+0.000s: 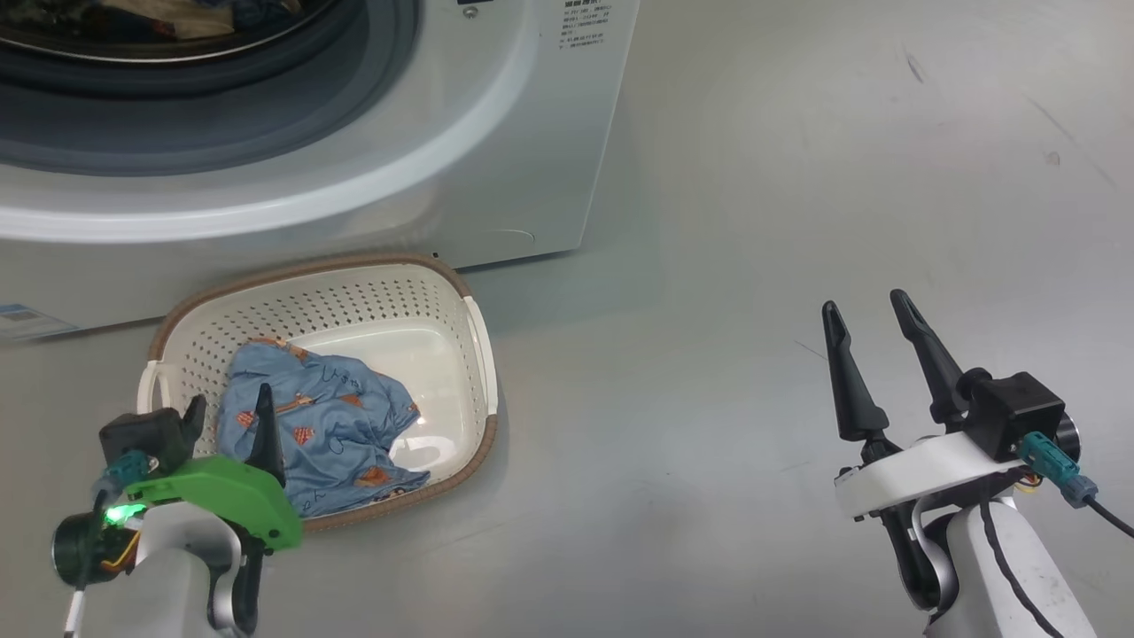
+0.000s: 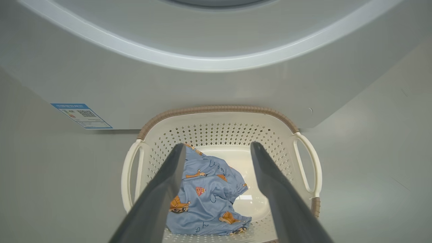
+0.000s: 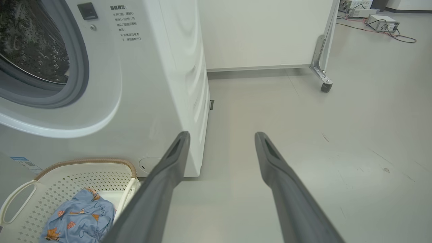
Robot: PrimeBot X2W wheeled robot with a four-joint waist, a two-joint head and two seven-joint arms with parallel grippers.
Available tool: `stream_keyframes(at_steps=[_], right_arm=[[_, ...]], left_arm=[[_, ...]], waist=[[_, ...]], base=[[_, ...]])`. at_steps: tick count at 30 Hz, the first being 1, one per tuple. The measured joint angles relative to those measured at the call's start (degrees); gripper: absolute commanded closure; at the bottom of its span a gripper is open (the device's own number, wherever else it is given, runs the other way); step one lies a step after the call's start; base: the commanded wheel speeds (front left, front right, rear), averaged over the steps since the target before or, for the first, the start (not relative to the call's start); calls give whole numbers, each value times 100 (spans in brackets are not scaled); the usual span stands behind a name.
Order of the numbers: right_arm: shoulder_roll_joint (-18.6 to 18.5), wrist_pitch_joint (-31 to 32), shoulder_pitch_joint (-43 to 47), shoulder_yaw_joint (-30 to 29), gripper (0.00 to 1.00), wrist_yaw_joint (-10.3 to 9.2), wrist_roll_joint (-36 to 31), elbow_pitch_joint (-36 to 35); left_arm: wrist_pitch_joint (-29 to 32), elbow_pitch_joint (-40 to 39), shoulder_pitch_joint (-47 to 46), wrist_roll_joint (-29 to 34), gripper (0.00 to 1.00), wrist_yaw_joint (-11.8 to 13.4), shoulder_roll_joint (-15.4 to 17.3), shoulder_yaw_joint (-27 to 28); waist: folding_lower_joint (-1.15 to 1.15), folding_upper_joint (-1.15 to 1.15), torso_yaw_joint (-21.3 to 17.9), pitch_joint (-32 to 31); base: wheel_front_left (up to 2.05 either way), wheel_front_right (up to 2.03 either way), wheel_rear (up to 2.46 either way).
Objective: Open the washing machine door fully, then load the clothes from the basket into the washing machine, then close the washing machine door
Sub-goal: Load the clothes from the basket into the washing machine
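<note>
A pale grey floor [image 1: 797, 177], glossy and lightly scuffed, runs under everything. In the right wrist view a white panel on castors [image 3: 263, 33] stands at its far side.

The washing machine [image 1: 496, 133] is the biggest thing here, white, with its front facing the robot. Its round mouth is uncovered, showing the grey gasket [image 1: 221, 115] and the perforated steel drum [image 3: 30, 40]. Something dark lies inside the drum, too cut off by the frame to name. A small blue label sticker [image 2: 81, 115] sits low on its front.

The basket [image 1: 372, 292] stands on the floor just before that front, near the machine's right front corner. Its long axis runs along the front, with a white handle at each end, and its far rim is very close to the machine (touching or not, I cannot tell).

The clothes [image 1: 328, 425] lie crumpled in the basket's left half. They show as one light blue heap with orange prints, stretched from the far wall toward the near rim, across the basket's long axis.

The left gripper [image 1: 230, 396] hangs over the basket's near left corner. Its fingers are spread wide and pinch nothing, pointing toward the machine with the blue heap between them in its own wrist view.

The right gripper [image 1: 863, 301] is over bare floor, well apart from the basket. Its fingers are likewise spread and empty, pointing away from the robot past the machine's side.
</note>
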Motion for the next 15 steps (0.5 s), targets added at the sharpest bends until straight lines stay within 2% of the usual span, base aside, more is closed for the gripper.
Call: stream_keyframes(at_steps=[15], right_arm=[[2,0,-430,-30,0,0,0,-94]], left_arm=[[271,816,-961,176,0,9,247,-78]], waist=[[0,0,-48,793]], base=[[0,0,0]])
